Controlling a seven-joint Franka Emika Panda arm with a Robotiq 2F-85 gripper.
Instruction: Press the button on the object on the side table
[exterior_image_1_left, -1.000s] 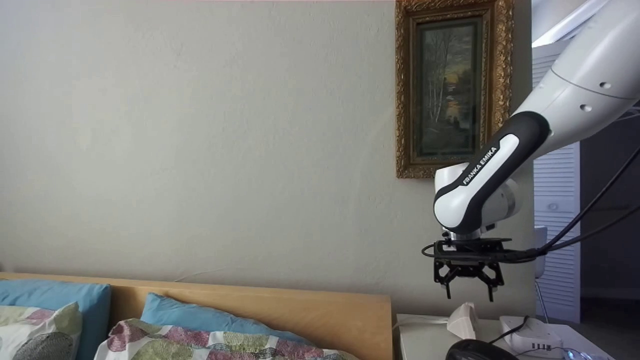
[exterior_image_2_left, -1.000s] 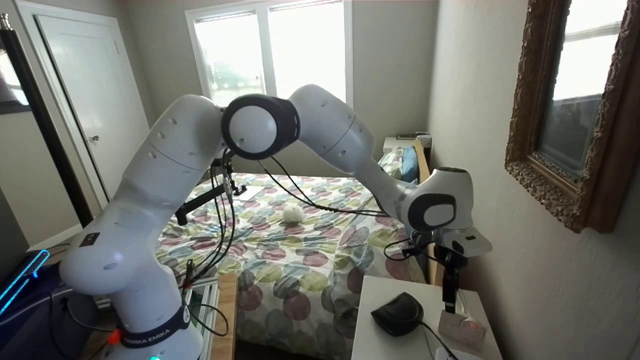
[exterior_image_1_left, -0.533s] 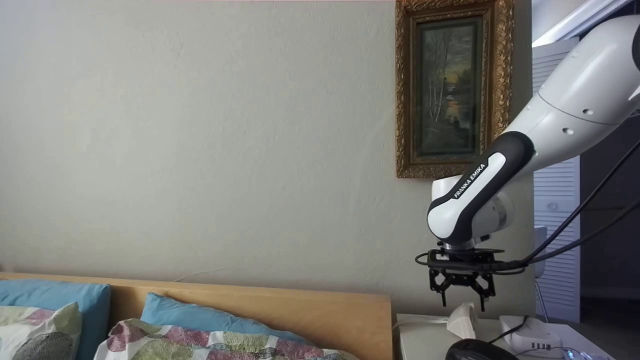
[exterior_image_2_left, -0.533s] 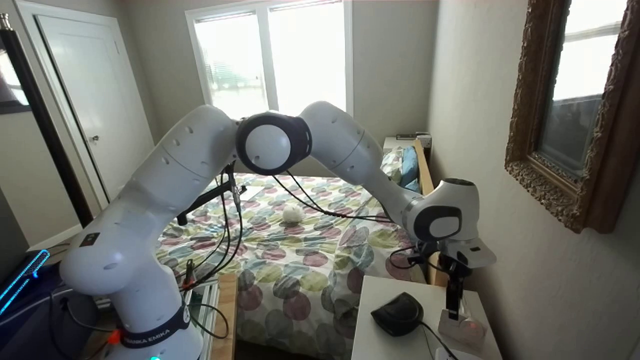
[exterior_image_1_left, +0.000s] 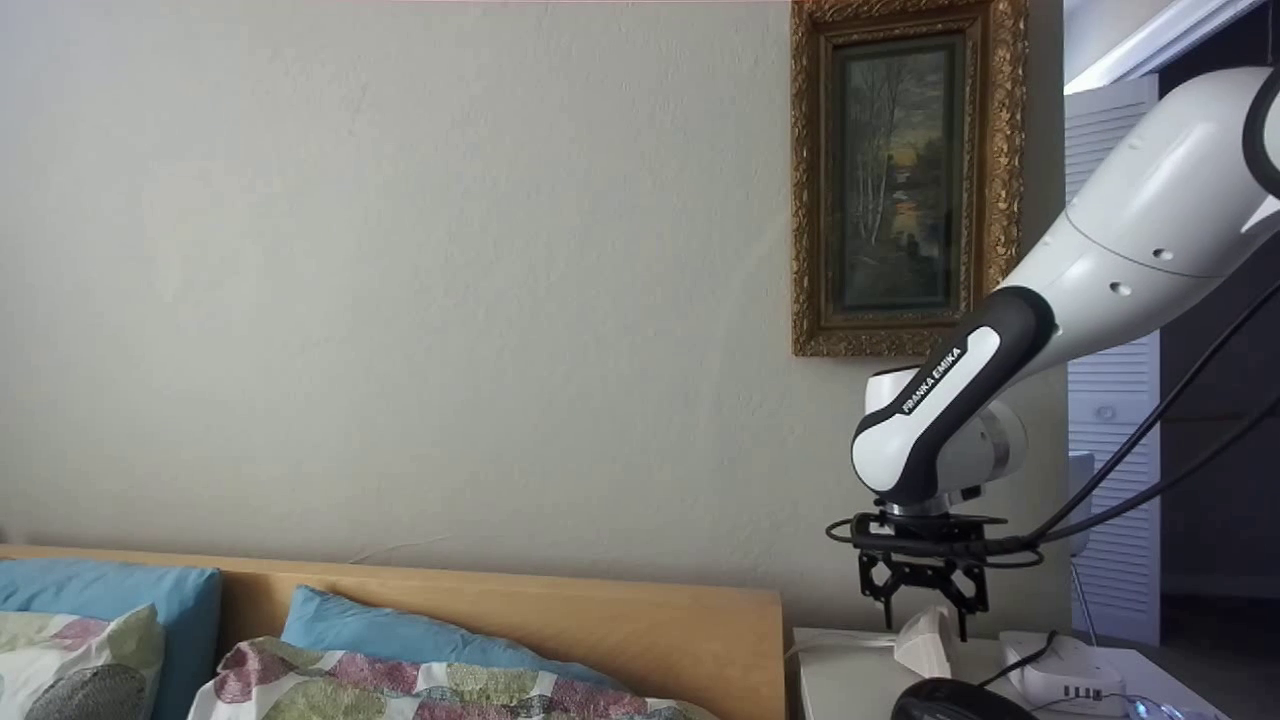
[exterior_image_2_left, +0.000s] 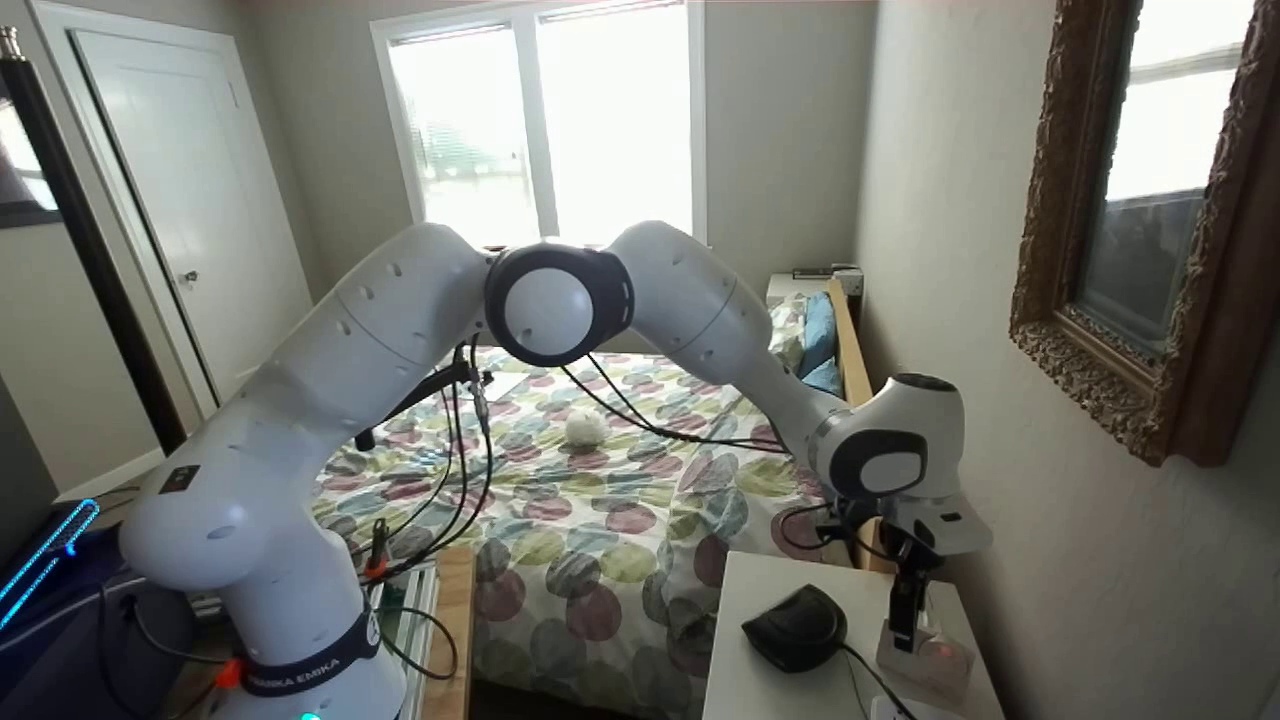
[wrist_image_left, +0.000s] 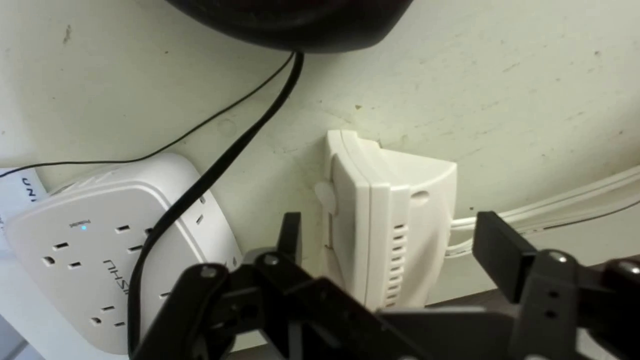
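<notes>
The side table (exterior_image_1_left: 850, 685) has a flat whitish top, and it also shows in an exterior view (exterior_image_2_left: 745, 590). A white device (wrist_image_left: 387, 215) with a row of slots, a small side tab (wrist_image_left: 326, 197) and cables stands on it. The device also shows in both exterior views (exterior_image_1_left: 925, 645) (exterior_image_2_left: 945, 675), with a small red light in one of them. I cannot tell which part is the button. My gripper (wrist_image_left: 390, 240) is open and empty, pointing down, with one fingertip on each side of the device. It also shows in both exterior views (exterior_image_1_left: 926, 622) (exterior_image_2_left: 903, 640). I see no contact.
A white power strip (wrist_image_left: 115, 265) with a black cable across it stands beside the device. A black rounded object (exterior_image_2_left: 797, 628) lies on the same tabletop. The wall with a framed picture (exterior_image_1_left: 908, 180) is close behind, and the wooden headboard (exterior_image_1_left: 600, 610) is alongside.
The arm and gripper have moved down toward the white device, shifting slightly left in an exterior view. The fingers have stayed open. The device and other objects have not moved.
</notes>
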